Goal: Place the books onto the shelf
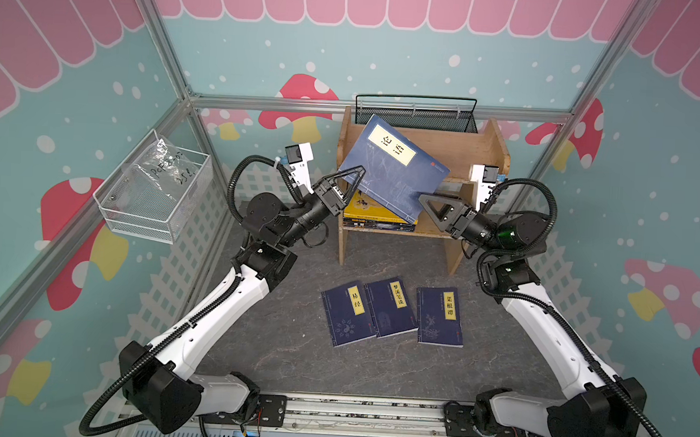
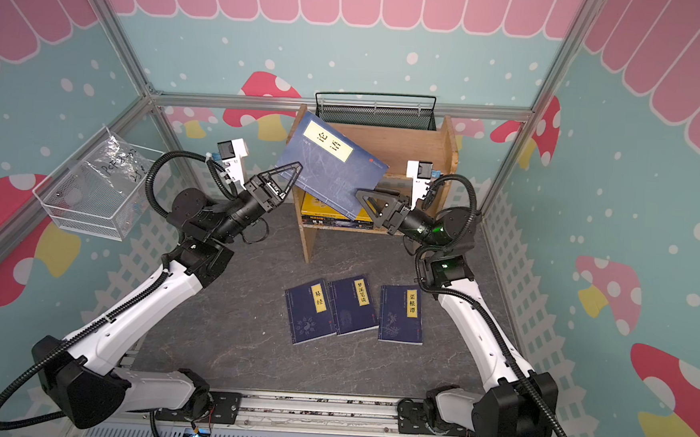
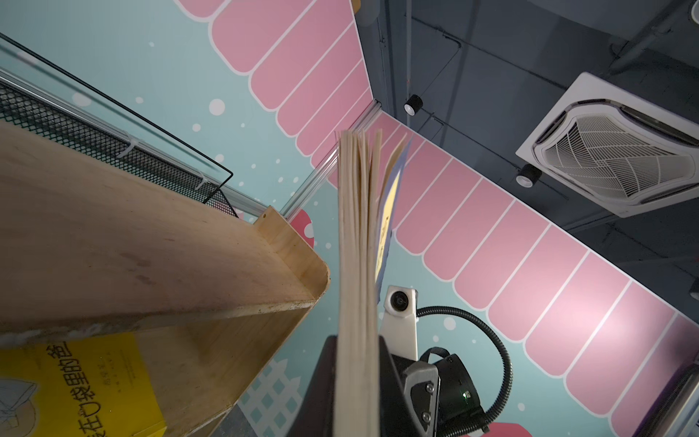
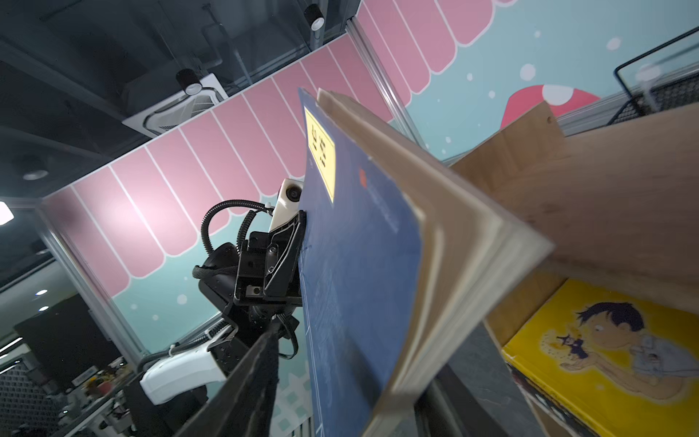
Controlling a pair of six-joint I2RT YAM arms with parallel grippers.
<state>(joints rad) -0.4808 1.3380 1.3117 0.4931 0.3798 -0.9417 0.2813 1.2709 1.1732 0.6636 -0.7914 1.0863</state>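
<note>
While left pincer (image 1: 358,171) clamps navy book (image 1: 390,174) | right pincer (image 1: 423,200) at corner

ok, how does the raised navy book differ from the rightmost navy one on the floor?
The raised navy paperback with the yellow label is tilted in front of the light wooden shelf, pinched by the left hand; the rightmost navy paperback lies flat on the grey floor, untouched. Both: navy covers, yellow labels.

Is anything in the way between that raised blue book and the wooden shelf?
Nothing visible does. The left claw holds the navy book tilted over the shelf, whose upper board is bare; the yellow book tops a stack on the lower tier.
</note>
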